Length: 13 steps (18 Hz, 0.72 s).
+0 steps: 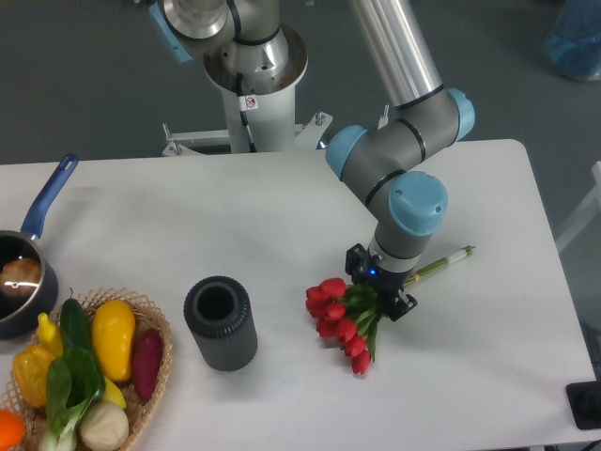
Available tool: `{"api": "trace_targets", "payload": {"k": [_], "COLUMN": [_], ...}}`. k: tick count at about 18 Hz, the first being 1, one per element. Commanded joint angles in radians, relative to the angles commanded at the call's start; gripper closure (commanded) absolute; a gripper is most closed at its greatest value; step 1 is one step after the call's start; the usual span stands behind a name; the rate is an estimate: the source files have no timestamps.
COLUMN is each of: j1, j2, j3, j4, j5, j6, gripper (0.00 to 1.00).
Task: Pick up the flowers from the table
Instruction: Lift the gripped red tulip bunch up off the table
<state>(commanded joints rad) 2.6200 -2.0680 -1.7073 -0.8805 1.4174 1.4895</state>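
Note:
The flowers (338, 315), a bunch of red tulip buds with green leaves, lie on the white table (488, 357) right of centre. Their thin green stems (446, 261) point up and to the right. My gripper (380, 287) points straight down over the leafy part of the bunch, where the buds meet the stems. Black gripper parts show on either side of the leaves. The wrist hides the fingertips, so I cannot tell whether they press on the bunch.
A dark grey cylindrical vase (220, 322) stands upright left of the flowers. A wicker basket (155, 331) of vegetables sits at the front left corner. A dark pan with a blue handle (49, 195) is at the left edge. The robot base (254, 85) stands behind the table.

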Motion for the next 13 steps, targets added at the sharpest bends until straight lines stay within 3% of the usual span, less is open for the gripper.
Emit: {"api": "trace_targets", "payload": {"k": [2, 8, 13], "j1": [0.003, 0.017, 0.029], "j2": [0.023, 0.097, 0.121], "j3": [0.002, 0.012, 0.084], "j4": [0.0, -0.003, -0.009], "j5": [0.0, 0.006, 0.012], "j6": [-0.005, -0.047, -0.17], "gripper": [0.72, 0.91, 0.92]}}
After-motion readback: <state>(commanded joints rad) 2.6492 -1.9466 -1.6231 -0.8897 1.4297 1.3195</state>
